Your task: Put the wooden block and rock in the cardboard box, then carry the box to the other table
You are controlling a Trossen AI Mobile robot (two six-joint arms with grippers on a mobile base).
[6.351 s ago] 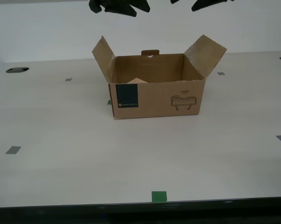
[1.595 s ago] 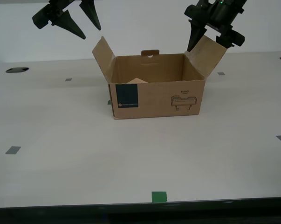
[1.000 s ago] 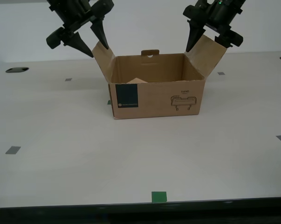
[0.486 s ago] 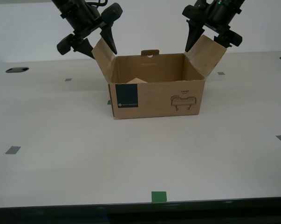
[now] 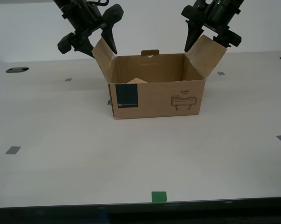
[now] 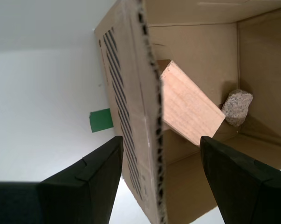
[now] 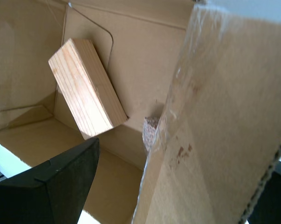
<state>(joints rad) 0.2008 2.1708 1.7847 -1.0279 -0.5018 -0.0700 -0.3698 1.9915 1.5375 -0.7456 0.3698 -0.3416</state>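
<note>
Cardboard, brown and corrugated, forms the open box (image 5: 156,95) mid-tabletop (image 5: 61,140); inside lean the pale tan wooden block (image 6: 189,109) and, near it, the small pinkish-brown rock (image 6: 236,107). My first gripper (image 5: 210,33) and my second gripper (image 5: 93,41), fingers spread, each straddle a raised side flap unclamped.
</note>
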